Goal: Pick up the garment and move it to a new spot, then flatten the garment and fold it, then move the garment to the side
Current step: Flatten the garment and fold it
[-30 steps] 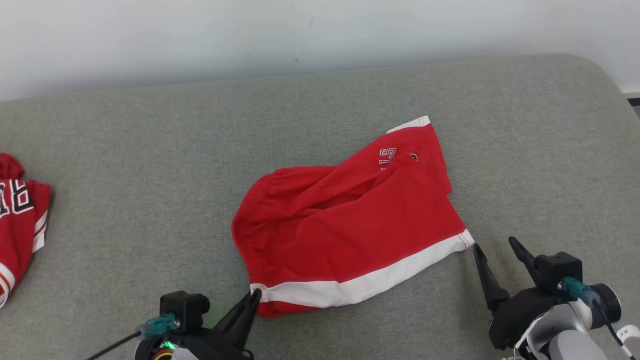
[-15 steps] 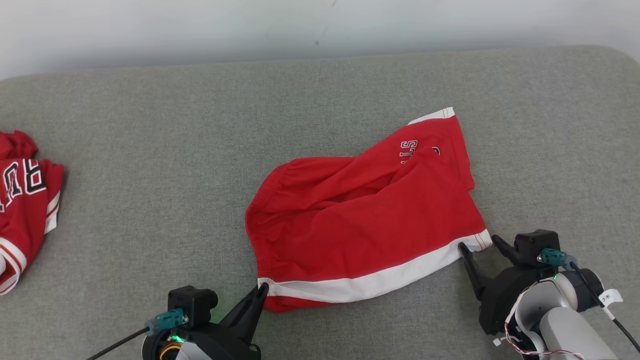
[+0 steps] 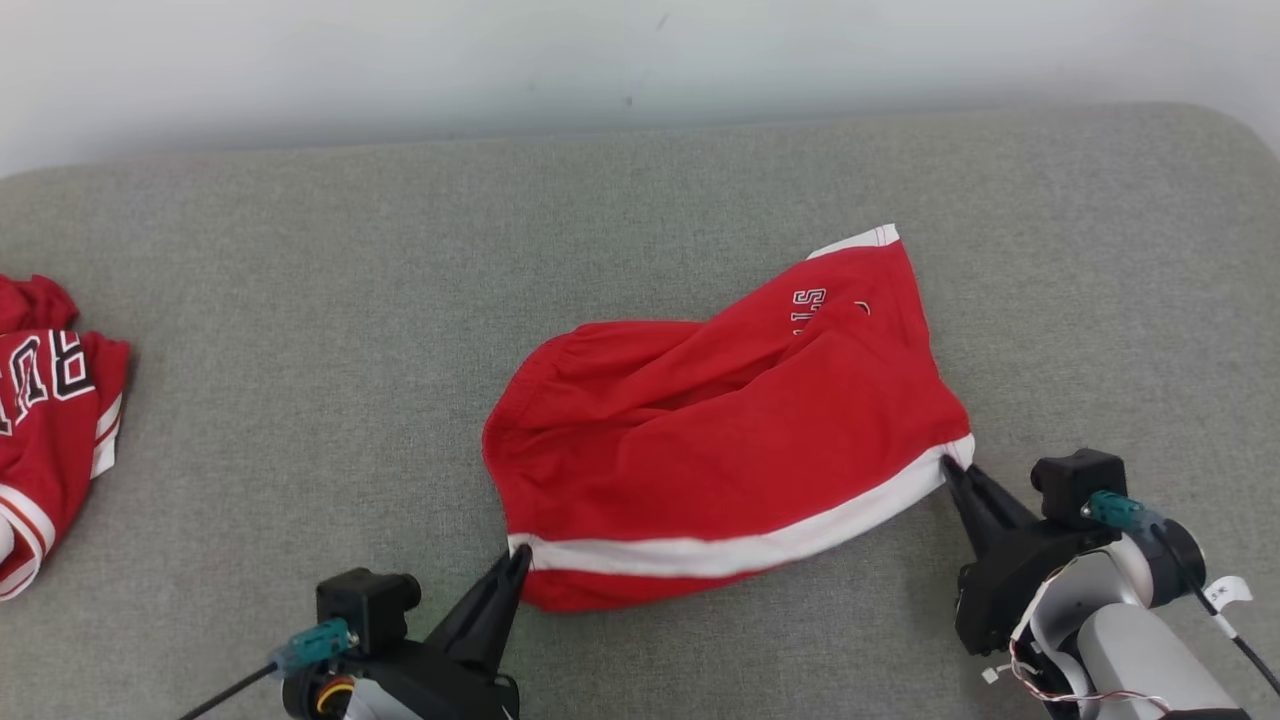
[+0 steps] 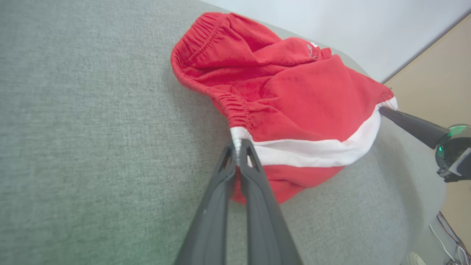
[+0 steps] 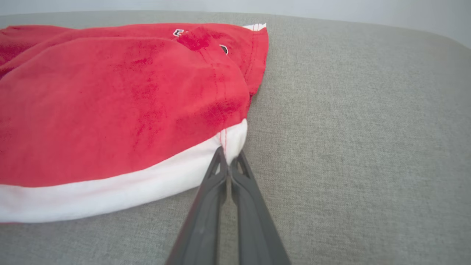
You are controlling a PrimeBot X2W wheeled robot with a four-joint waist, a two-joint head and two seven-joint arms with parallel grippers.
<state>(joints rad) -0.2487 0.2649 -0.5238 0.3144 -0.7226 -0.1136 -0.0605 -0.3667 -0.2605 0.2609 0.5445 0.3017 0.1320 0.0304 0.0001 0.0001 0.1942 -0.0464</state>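
Observation:
The garment [image 3: 730, 430] is a pair of red shorts with a white side stripe, lying rumpled in the middle of the grey cushion [image 3: 300, 330]. My left gripper [image 3: 518, 562] is shut on the stripe's near-left corner, by the waistband [image 4: 235, 110]; the left wrist view shows the white cloth pinched at the gripper [image 4: 239, 145]. My right gripper [image 3: 950, 468] is shut on the stripe's right corner at the leg hem, and in the right wrist view the white hem of the garment [image 5: 110, 110] sits between the gripper's [image 5: 229, 155] tips. The other arm's fingers [image 4: 408, 123] also appear in the left wrist view.
Another red garment with black and white lettering [image 3: 50, 440] lies at the cushion's left edge. A pale wall [image 3: 600, 60] runs behind the cushion. Its rounded right end [image 3: 1230, 160] drops off toward tan floor [image 4: 441, 84].
My right gripper moved in to the shorts' right hem corner and shut on it. The left gripper kept its hold. The head camera shifted a little.

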